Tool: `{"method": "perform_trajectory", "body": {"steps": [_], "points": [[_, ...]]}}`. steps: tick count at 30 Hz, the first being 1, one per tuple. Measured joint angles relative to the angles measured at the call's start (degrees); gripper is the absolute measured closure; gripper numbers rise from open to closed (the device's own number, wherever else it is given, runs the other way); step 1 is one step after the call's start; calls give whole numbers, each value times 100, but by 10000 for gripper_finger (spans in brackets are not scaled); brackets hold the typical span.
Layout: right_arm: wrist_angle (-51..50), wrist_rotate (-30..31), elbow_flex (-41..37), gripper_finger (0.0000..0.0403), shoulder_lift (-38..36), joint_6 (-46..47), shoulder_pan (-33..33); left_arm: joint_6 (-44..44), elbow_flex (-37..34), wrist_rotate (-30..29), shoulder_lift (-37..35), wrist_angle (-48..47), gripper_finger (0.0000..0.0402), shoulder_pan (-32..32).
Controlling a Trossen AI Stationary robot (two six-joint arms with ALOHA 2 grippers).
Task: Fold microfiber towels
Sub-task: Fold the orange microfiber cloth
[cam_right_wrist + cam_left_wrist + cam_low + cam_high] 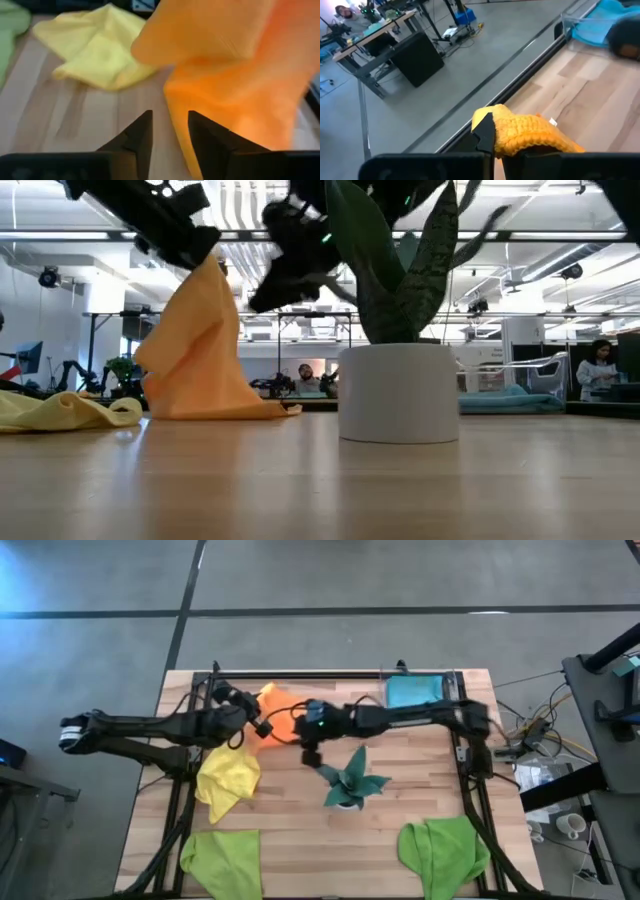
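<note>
The orange towel [280,722] hangs in a peak from my left gripper [257,706], which is shut on it at the far left of the table; its lower edge [225,408] rests on the wood. My right gripper [170,134] reaches in from the right and stands open close beside the hanging orange cloth [235,95], nothing between its fingers. A yellow towel [228,780] lies crumpled in front of the orange one. Two lime green towels [222,860] [445,850] lie at the near edge. A light blue towel [412,692] lies at the far right. My left gripper pinches the orange towel's top end [520,131] between its two fingers, coming from the table's left and slanting a little down. One layer or several, I cannot tell. The towel hangs slack below the fingers, its lower edge on the table. Whether my right gripper touches the orange cloth, I cannot tell.
A dark teal spiky plant in a white pot [350,785] stands mid-table, just in front of my right arm. A black rail [330,673] runs along the far edge. Bare wood lies between the two green towels.
</note>
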Motion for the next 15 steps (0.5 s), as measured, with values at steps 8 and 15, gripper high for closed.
{"method": "perform_trajectory", "body": {"steps": [8, 15], "points": [[386, 47, 1067, 213, 1113, 521, 69, 184, 646, -39, 313, -12, 401, 274], [1304, 945, 1119, 209, 1064, 559, 147, 191, 1034, -34, 115, -23, 402, 342]]}}
